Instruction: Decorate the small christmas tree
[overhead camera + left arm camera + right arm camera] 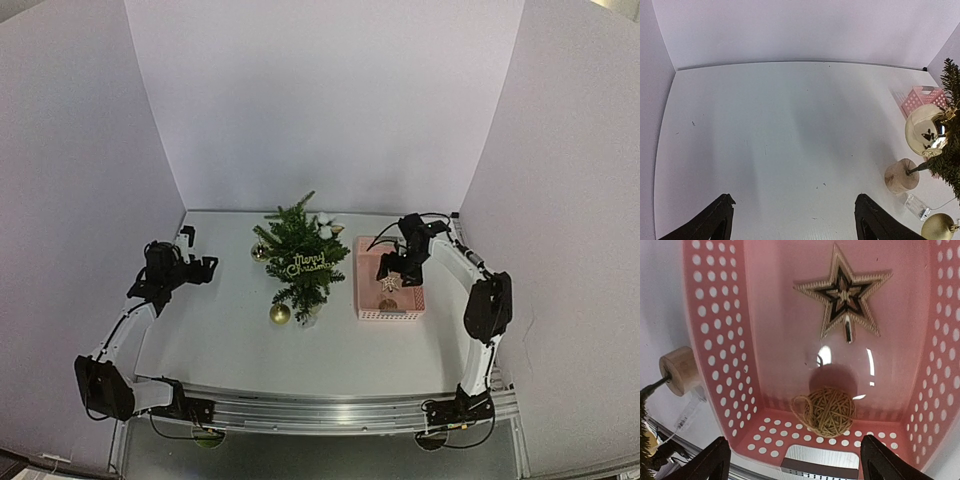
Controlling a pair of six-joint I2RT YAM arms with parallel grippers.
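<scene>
The small christmas tree [298,255] stands mid-table on a pale wooden base [901,176]. It carries a gold "Merry Christmas" sign [306,266] and gold baubles [925,130]. To its right, the pink basket [390,316] holds a gold and black star [844,292] and a twine ball [829,411]. My right gripper [797,465] hangs open above the basket, over the twine ball, with nothing between its fingers. Left of the tree, my left gripper [795,225] is open over bare table and holds nothing.
White walls close in the table at the back and both sides. A clear battery pack [917,206] with a thin wire lies by the tree's base. A low gold bauble [279,314] hangs at the tree's near side. White balls [323,225] sit on the tree's upper right branches.
</scene>
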